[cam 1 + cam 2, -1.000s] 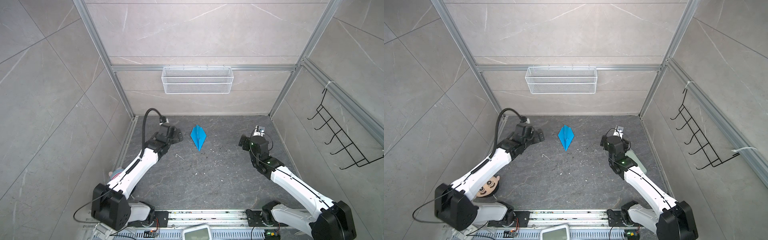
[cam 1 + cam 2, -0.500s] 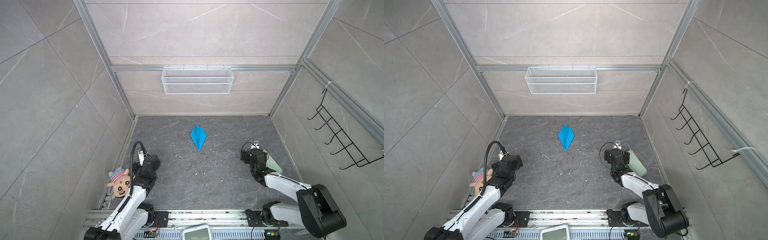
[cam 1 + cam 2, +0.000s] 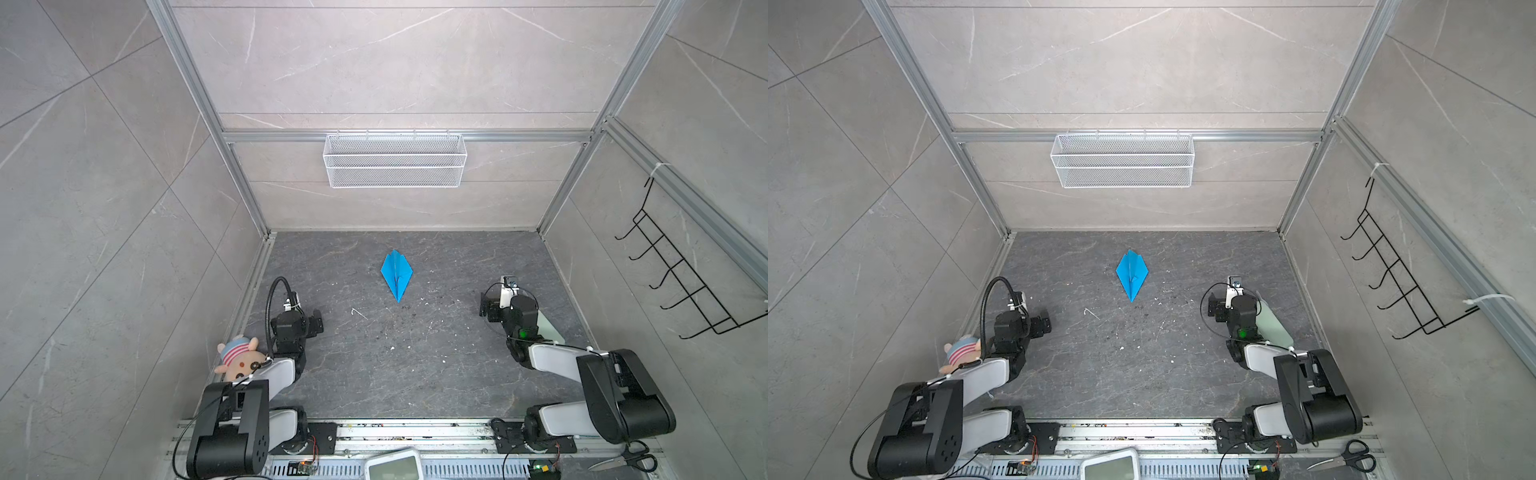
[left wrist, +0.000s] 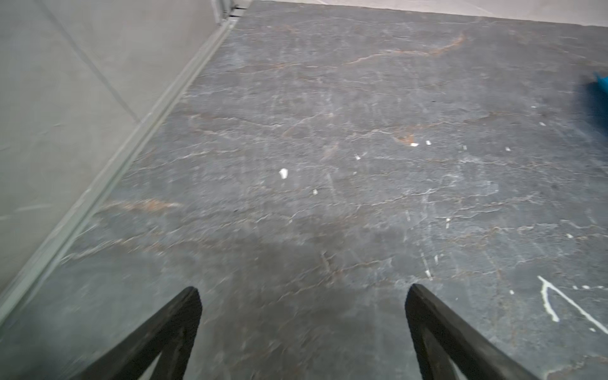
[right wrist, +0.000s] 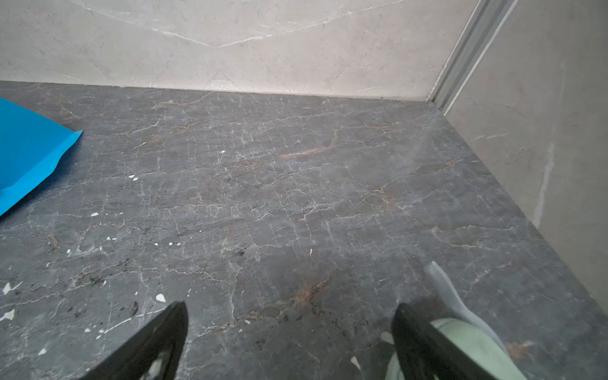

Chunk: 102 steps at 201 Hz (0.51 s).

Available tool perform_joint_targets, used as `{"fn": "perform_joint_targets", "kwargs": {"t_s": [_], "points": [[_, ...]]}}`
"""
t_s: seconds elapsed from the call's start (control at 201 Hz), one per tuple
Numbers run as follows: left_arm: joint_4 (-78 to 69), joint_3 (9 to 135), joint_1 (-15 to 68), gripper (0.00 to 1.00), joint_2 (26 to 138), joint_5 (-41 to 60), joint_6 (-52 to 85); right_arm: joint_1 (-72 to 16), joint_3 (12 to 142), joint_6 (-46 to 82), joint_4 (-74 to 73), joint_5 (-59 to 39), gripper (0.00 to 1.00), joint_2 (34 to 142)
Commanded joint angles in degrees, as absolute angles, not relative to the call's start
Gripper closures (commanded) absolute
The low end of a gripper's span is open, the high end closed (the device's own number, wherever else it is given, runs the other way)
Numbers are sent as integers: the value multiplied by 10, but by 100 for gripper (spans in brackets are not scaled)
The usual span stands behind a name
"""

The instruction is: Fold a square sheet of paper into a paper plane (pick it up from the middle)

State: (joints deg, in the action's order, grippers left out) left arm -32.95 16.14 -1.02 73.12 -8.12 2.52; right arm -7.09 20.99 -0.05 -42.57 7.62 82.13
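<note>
Paper plane (image 3: 397,274) lies flat toward the tabletop's (image 3: 374,374) far edge, mid-width — apparently finished, so left gripper (image 4: 303,289) and right gripper (image 5: 291,305) hang wide open and empty off to either side.

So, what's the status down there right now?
Left hand open, empty. Right hand open, empty. Paper plane folded, lying on the table, touching neither hand. Nothing lies between.

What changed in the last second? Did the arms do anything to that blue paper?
The left gripper and right gripper drew well back from the plane, both open and empty. Nothing was grasped or let go. The plane stayed put, still folded.
</note>
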Motion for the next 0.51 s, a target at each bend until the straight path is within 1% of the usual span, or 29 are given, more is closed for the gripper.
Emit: {"fn": "perform_joint_targets", "kwargs": {"t_s": [0.0,0.164,0.269,0.334,0.388,0.438,0.503], "points": [[-416,199,-22,1,770,-12,-4,-57,215,-1,-470,26,1,851],[-437,226,-26,1,843,-14,-5,-49,214,0,-481,13,1,865],[-431,229,-30,0,847,-12,-2,-49,216,-2,-480,14,1,867],[-451,220,-32,0,856,-12,0,-49,216,-3,-480,14,1,867],[-498,207,-32,0,867,-19,3,-50,215,-5,-481,16,1,866],[-470,213,-32,0,860,-17,3,-49,215,-5,-480,16,1,866],[-482,211,-32,0,864,-19,3,-49,215,-5,-481,16,1,866]]}}
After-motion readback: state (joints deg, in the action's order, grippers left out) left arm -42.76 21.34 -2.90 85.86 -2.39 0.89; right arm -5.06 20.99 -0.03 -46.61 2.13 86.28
